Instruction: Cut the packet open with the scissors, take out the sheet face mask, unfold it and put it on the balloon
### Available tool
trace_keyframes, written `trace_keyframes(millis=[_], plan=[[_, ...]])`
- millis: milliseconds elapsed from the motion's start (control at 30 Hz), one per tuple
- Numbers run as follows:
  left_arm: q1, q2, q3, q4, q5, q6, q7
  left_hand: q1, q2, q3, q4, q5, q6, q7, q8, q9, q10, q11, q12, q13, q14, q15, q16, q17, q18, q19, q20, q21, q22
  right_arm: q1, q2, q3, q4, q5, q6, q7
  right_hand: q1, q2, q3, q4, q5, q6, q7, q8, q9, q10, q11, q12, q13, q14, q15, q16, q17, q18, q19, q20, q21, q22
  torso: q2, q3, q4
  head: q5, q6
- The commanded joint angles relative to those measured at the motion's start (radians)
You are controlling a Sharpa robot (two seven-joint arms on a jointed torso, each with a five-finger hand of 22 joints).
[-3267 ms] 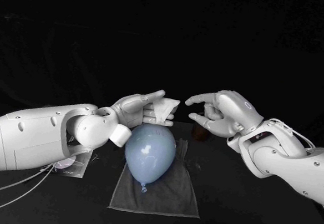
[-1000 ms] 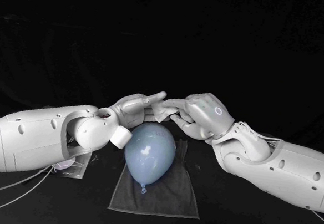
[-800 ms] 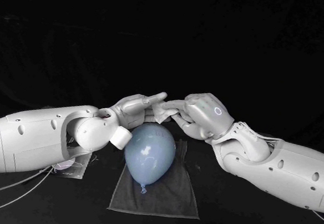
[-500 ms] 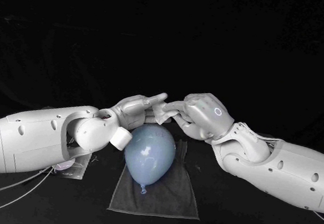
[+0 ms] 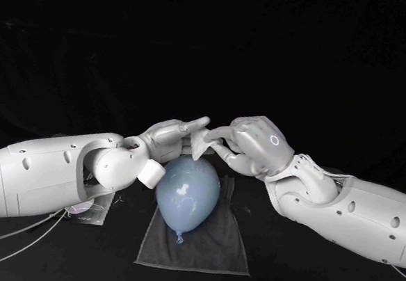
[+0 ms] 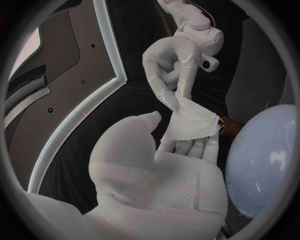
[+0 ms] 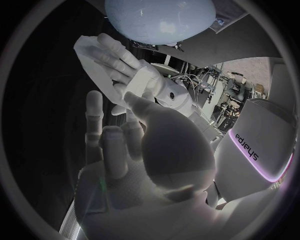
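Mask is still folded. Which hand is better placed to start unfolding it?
Right, I'd say: the right hand pinches an edge of the folded mask, while the left hand just backs it with flat fingers, thumb apart.

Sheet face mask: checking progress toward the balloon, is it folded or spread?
Folded: the sheet face mask is a small compact pad, one corner pinched by the right hand, lying against the left hand.

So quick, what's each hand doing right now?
Left hand: folded mask lies on its fingers; whether it grips, cannot tell.
Right hand: pinching the mask's corner.
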Motion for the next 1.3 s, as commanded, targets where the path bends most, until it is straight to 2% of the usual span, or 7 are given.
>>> trace_keyframes(millis=[33, 633, 733, 900, 1100, 1233, 1300], plan=[[0.001, 0.002, 0.001, 0.001, 0.001, 0.007, 0.007, -0.003, 0.001, -0.001, 0.005, -0.002, -0.006, 0.049, -0.001, -0.002, -0.005, 0.004, -0.002, -0.001, 0.008, 0.000, 0.005, 0.001, -0.007, 0.009, 0.000, 0.006, 0.002, 0.000, -0.001, 0.001, 0.005, 0.040, -0.039, 0.021, -0.017, 0.002, 0.001, 0.027, -0.004, -0.008, -0.006, 0.018, 0.017, 0.013, -0.002, 0.008, 0.097, 0.023, -0.006, 0.004, 0.112, 0.013, 0.024, -0.004, -0.025, -0.021, 0.000, -0.0003, -0.0004, 0.000, -0.001], [0.001, 0.001, 0.001, -0.010, -0.021, -0.008, 0.012, 0.000, -0.025, -0.019, 0.003, -0.002, -0.054, 0.053, -0.026, -0.012, 0.000, 0.007, -0.001, 0.000, 0.016, 0.002, 0.006, 0.004, -0.008, 0.015, 0.000, 0.005, 0.001, 0.003, -0.021, 0.006, 0.042, 0.149, -0.026, 0.035, -0.021, -0.001, 0.007, 0.136, -0.004, -0.002, -0.022, 0.070, 0.051, 0.058, -0.015, 0.047, 0.141, 0.060, -0.019, 0.012, 0.171, 0.012, 0.103, -0.018, -0.093, -0.075, -0.001, -0.0003, -0.0003, -0.001, 0.004], [0.001, 0.001, 0.001, -0.018, -0.065, -0.013, 0.020, -0.014, -0.046, -0.046, 0.014, -0.002, -0.107, 0.048, -0.051, -0.022, -0.005, 0.008, -0.002, -0.001, 0.018, 0.002, 0.006, 0.005, -0.008, 0.014, 0.000, 0.004, 0.001, 0.009, -0.032, 0.011, 0.055, 0.203, -0.016, 0.054, -0.019, 0.000, 0.007, 0.138, -0.004, -0.002, -0.022, 0.071, 0.051, 0.059, -0.015, 0.048, 0.143, 0.062, -0.020, 0.012, 0.175, 0.012, 0.105, -0.019, -0.095, -0.076, -0.002, -0.0005, -0.0007, -0.003, 0.009], [0.001, 0.002, 0.001, -0.037, -0.150, 0.000, 0.021, -0.116, -0.095, -0.157, 0.041, -0.003, -0.334, -0.040, -0.135, -0.064, -0.037, 0.034, -0.004, -0.003, 0.011, 0.016, 0.004, 0.005, -0.008, 0.014, 0.000, 0.002, 0.001, 0.027, -0.045, 0.016, 0.064, 0.291, 0.008, 0.077, -0.018, 0.000, 0.006, 0.140, -0.004, -0.002, -0.022, 0.071, 0.052, 0.066, -0.015, 0.055, 0.152, 0.065, -0.020, 0.013, 0.180, 0.012, 0.106, -0.019, -0.096, -0.077, -0.002, -0.0008, -0.0011, -0.007, 0.015], [0.001, 0.007, 0.001, -0.046, -0.216, 0.040, 0.010, -0.233, -0.096, -0.428, 0.046, -0.002, -0.425, 0.029, -0.165, -0.077, -0.035, 0.030, -0.003, -0.002, 0.018, 0.013, 0.005, 0.009, -0.009, 0.006, 0.000, 0.001, 0.000, 0.043, -0.051, 0.018, 0.069, 0.353, 0.038, 0.074, -0.016, -0.001, 0.002, 0.142, -0.004, -0.001, -0.023, 0.074, 0.053, 0.070, -0.015, 0.060, 0.157, 0.066, -0.020, 0.013, 0.183, 0.011, 0.108, -0.020, -0.099, -0.079, 0.000, -0.0007, 0.0008, -0.011, 0.022], [0.001, 0.006, 0.001, -0.047, -0.229, 0.050, -0.001, -0.271, -0.119, -0.468, 0.049, -0.001, -0.429, 0.055, -0.165, -0.076, -0.028, 0.024, -0.002, -0.001, 0.022, 0.010, 0.006, 0.011, -0.008, 0.007, 0.000, 0.001, 0.000, 0.049, -0.055, 0.020, 0.069, 0.394, 0.057, 0.066, -0.014, -0.001, 0.001, 0.143, -0.004, -0.001, -0.023, 0.076, 0.054, 0.071, -0.015, 0.061, 0.158, 0.067, -0.020, 0.014, 0.184, 0.011, 0.109, -0.020, -0.100, -0.079, 0.000, -0.0004, 0.0015, -0.012, 0.022], [0.001, 0.004, 0.001, -0.052, -0.231, 0.043, -0.010, -0.309, -0.077, -0.457, 0.048, -0.002, -0.456, 0.065, -0.172, -0.081, -0.025, 0.014, -0.002, -0.001, 0.025, 0.005, 0.007, 0.012, -0.008, 0.011, 0.000, 0.002, 0.001, 0.052, -0.059, 0.023, 0.072, 0.423, 0.068, 0.066, -0.013, -0.001, 0.001, 0.143, -0.004, -0.001, -0.023, 0.076, 0.054, 0.071, -0.016, 0.061, 0.159, 0.067, -0.020, 0.014, 0.184, 0.011, 0.110, -0.020, -0.100, -0.080, 0.000, -0.0002, 0.0012, -0.011, 0.022]])
